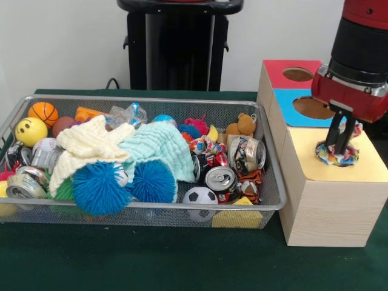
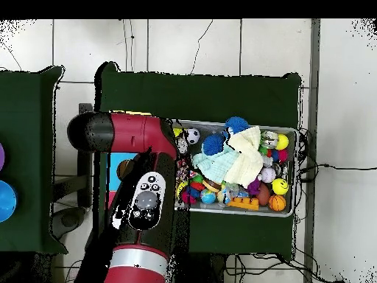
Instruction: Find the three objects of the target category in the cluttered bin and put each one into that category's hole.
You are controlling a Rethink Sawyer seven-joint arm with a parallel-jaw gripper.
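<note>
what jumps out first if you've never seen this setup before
The red and black arm reaches down at the right of the front view, its gripper pressing a patchwork fabric bundle at the hole of the yellow-faced box. To the left, the wire mesh bin is heaped with clutter, two spiky blue balls and pale knitted cloths on top.

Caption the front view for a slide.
Pincer pushes a patchwork fabric bundle into the yellow box's hole, beside the cluttered wire bin.
</note>
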